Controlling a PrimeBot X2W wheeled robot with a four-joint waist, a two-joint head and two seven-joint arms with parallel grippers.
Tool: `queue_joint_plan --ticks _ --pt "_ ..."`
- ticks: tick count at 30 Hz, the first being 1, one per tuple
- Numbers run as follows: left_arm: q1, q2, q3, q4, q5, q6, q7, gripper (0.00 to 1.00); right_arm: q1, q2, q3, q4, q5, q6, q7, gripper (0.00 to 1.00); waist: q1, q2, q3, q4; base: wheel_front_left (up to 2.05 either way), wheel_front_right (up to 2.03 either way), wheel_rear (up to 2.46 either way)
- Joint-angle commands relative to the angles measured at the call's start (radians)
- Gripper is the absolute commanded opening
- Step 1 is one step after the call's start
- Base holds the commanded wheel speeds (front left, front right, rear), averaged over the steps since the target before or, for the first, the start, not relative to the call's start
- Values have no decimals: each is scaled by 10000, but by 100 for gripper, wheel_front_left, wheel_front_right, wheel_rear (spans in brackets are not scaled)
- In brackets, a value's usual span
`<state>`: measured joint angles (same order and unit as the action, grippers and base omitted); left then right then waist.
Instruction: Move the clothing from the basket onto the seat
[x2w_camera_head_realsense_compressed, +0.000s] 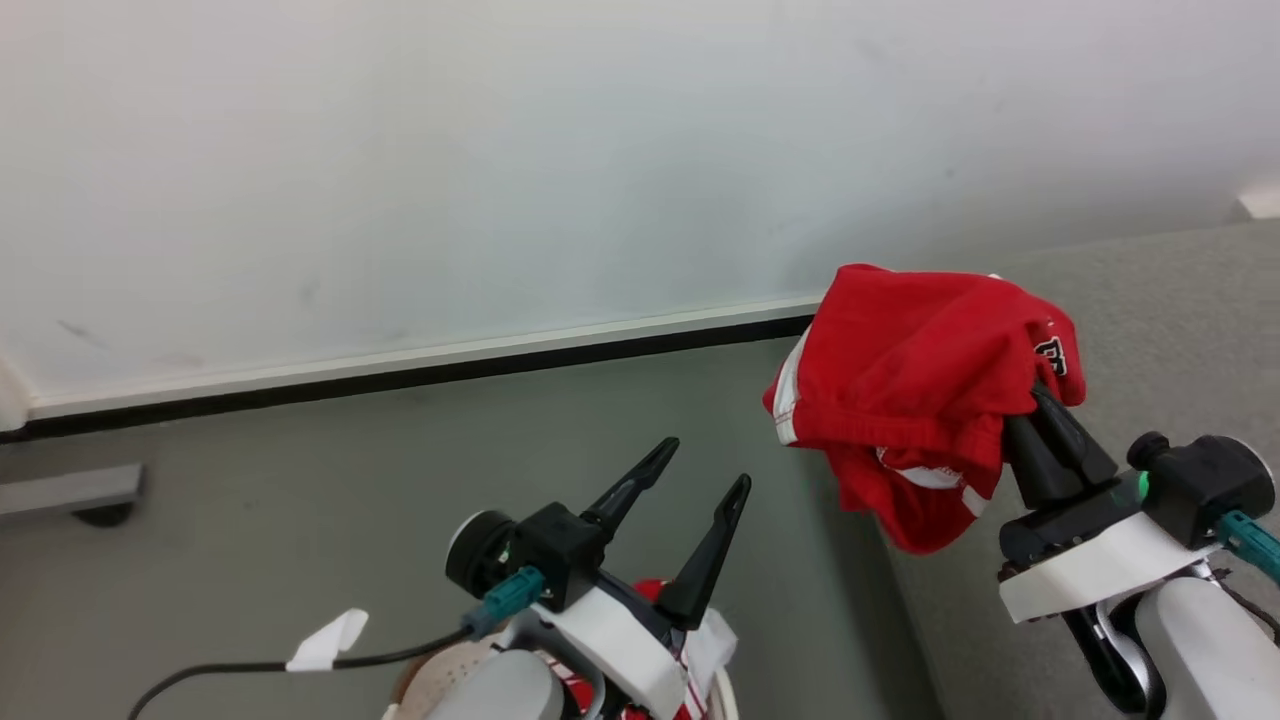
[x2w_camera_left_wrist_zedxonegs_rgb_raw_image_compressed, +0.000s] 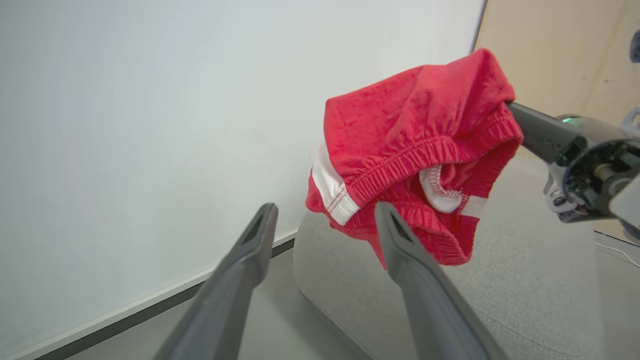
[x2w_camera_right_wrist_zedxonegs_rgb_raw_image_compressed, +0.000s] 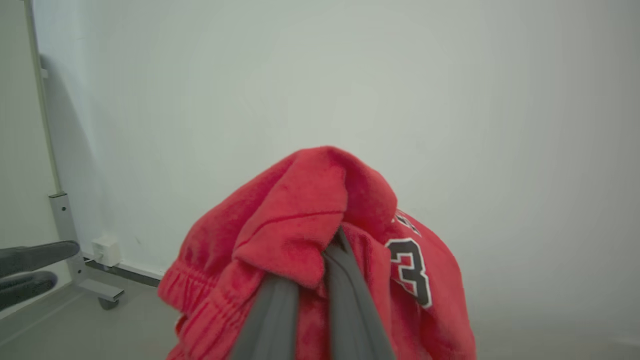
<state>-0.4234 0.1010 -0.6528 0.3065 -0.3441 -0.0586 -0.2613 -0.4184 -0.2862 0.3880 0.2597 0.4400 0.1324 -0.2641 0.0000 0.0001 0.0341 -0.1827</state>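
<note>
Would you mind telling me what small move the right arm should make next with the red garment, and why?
Probably carry the right gripper a little to its right, over the seat, and lower it before opening. Its fingers are shut on the red garment, which hangs in the air at the seat's edge, with part of it over the floor.

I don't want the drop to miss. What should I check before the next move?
1. Right pincer shut on the red shorts: ok.
2. Shorts fully above the seat: cannot tell; they hang by its edge.
3. Left pincer open, empty: ok.
4. Left pincer apart from the shorts: ok.
5. Basket emptied: not ok; red cloth lies inside.
</note>
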Motion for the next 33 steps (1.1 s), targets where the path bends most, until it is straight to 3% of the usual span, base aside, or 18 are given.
queue_joint_plan --ticks 1,11,16,24,33 --pt "-41 59 25 -34 83 3 -28 100 175 -63 -96 -32 -12 -32 -2 0 0 -1 141 -814 0 0 0" --pt "-175 152 180 57 273 18 -31 100 510 93 -652 -245 -41 -30 -2 0 0 -1 424 -2851 0 0 0" --pt "-214 160 215 75 402 -69 -32 100 705 258 -940 -324 -6 -30 -3 0 0 -1 671 -3541 0 0 0" --pt "-698 14 103 453 587 -306 -33 100 1025 448 -1601 -639 -252 -30 -2 0 0 -1 1216 -3697 0 0 0" --pt "-961 90 220 628 713 -367 -34 100 500 576 -1570 -508 -118 -30 -3 0 0 -1 1759 -3718 0 0 0"
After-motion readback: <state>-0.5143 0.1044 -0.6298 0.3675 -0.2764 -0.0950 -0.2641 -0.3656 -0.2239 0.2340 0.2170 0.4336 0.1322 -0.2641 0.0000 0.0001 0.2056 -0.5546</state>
